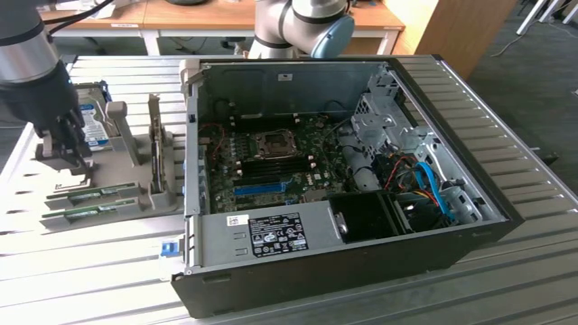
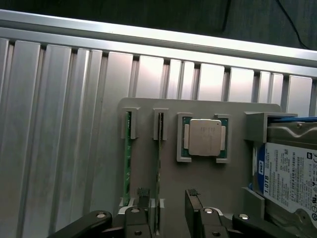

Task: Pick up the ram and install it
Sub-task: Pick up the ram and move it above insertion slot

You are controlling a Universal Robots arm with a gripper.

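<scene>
Two green ram sticks stand on edge in slots of a grey holder [image 2: 218, 188]. In the wrist view one ram stick [image 2: 159, 163] runs between my fingertips, and the other ram stick [image 2: 127, 158] lies just outside them. My gripper [image 2: 168, 201] is open and hovers above the holder, holding nothing. The exterior view has the gripper [image 1: 65, 154] at its left, over the holder's far end, with the ram sticks [image 1: 91, 196] nearer the camera. The open computer case [image 1: 470, 169] sits in the middle, with black memory slots [image 1: 271, 166] on its motherboard.
A processor chip [image 2: 204, 138] rests in a pocket of the holder beside the sticks. A silver hard drive [image 2: 292, 173] stands in the holder past it. An expansion card [image 1: 161, 152] stands upright between holder and case. A ribbed metal table [image 1: 505, 88] carries everything.
</scene>
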